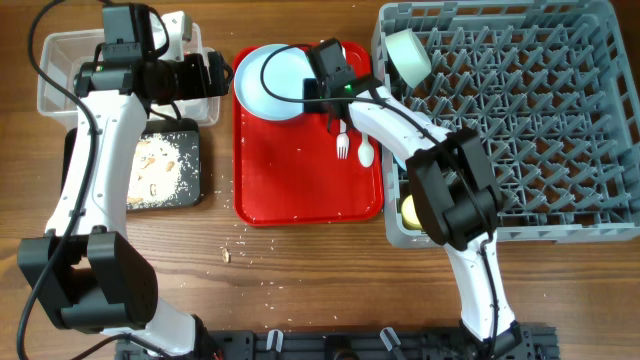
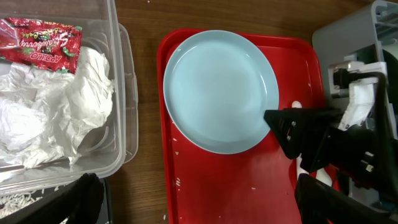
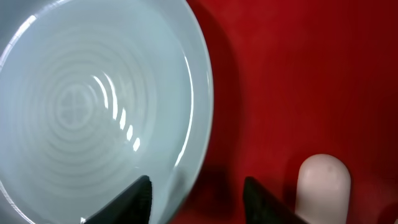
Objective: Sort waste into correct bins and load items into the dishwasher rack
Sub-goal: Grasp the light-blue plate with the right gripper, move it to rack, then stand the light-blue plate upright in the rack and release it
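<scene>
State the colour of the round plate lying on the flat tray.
Pale blue; the round plate shows best in the left wrist view.

Overhead looks straight down on the whole worktop (image 1: 300, 270). Left wrist views the plate (image 2: 217, 87) from moderate height; right wrist faces the same plate very close.

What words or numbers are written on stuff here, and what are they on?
"APOLLO": on the red crinkled wrapper, which lies on the white napkin in the clear tub.
Curly white writing on the same wrapper: too blurred to read.
No other writing shows in any view, except small yellow writing on the same wrapper.
</scene>
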Controlling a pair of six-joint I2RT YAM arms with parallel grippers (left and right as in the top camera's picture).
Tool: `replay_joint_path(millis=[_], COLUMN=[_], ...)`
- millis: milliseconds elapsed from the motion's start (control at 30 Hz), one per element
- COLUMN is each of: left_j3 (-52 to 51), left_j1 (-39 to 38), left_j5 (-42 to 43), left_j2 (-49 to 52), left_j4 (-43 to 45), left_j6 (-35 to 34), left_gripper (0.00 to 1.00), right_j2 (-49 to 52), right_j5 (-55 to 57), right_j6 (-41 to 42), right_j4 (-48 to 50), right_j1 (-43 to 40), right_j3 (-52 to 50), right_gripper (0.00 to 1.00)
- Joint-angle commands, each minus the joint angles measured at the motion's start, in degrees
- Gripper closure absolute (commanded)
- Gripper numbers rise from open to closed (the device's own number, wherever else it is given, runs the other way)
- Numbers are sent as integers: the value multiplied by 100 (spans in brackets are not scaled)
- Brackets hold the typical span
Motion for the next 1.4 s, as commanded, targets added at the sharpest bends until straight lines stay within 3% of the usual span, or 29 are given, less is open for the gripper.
replay_joint_path(millis=[0, 167, 233, 367, 500, 767, 933, 1067, 1233, 1367], left_j3=[79, 79, 79, 79, 79, 79, 79, 79, 79, 79], left_j1=[-22, -22, -22, -22, -22, -22, -22, -22, -22, -22], left_j5=[-31, -31, -28, -31, -28, -31, -31, -31, -31, -31], left_j2=[-61, -61, -61, -61, -61, -61, -61, -61, -61, -61], left_j4=[13, 13, 13, 13, 13, 13, 13, 13, 13, 13], left_j6=[28, 28, 28, 28, 28, 28, 28, 28, 28, 28], left_gripper=[0, 0, 0, 0, 0, 0, 0, 0, 0, 0], right_j2=[129, 118, 33, -452, -1268, -3268, -3495, -3421, -3180, -2839], right_j5=[-293, -291, -286, -282, -122, 3335, 5202, 5294, 4800, 4621], right_j6=[-37, -57, -57, -282, -1016, -1714, -2439, -2461, -3845, -4363], right_j4=[-129, -787, -955, -1106, -1191, -1917, -2763, -3397, -3025, -2835], right_j1=[37, 48, 15, -155, -227, -483, -999, -1458, -1943, -2087], right_j3=[133, 133, 133, 133, 133, 133, 116, 83, 33, -9], right_gripper=[67, 78, 96, 96, 96, 96, 96, 96, 96, 96])
